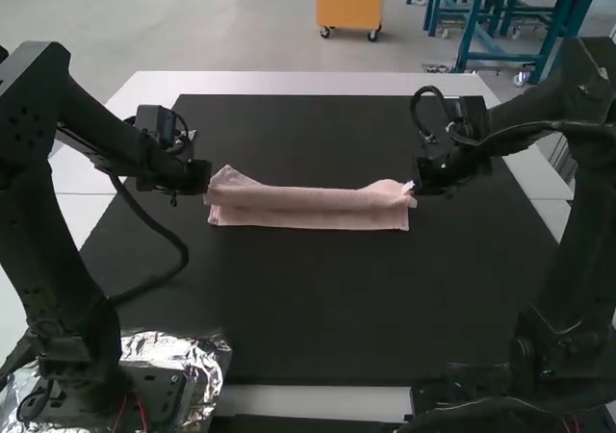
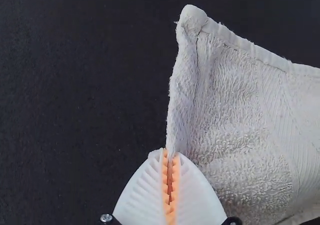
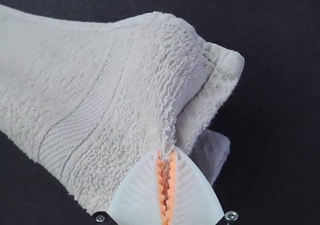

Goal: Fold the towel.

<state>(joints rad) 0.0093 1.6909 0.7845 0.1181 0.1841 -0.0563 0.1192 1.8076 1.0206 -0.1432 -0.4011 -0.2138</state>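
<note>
Left fingers (image 2: 145,195): white and ribbed, orange pads closed on the edge of the towel (image 1: 308,208) at its left end.
Right fingers (image 3: 192,195): the same build, pinching a bit of cloth near the towel's right end.
Foil (image 1: 214,351): crumpled and shiny, by the near left corner of the black mat (image 1: 318,308), around the left arm's base.
Left arm (image 1: 58,260): stands by the mat's near left corner, its gripper (image 1: 200,177) over the mat's left part.
Right arm (image 1: 568,250): stands by the mat's near right corner, its gripper (image 1: 416,183) over the mat's right part.
Towel: pink, on the mat's far half, a long narrow strip lying crosswise, a raised, rounded layer along its far side; I cannot tell how many folds.
Seen from the left wrist: what the high view leaves too small, a thick rounded corner, a stitched hem and a flat woven band.
Seen from the right wrist: another band, with loose corner flaps bunched beside the fingertips; the high view gives the whole length instead.
Table (image 1: 289,83): white, a strip beyond the mat's far edge.
</note>
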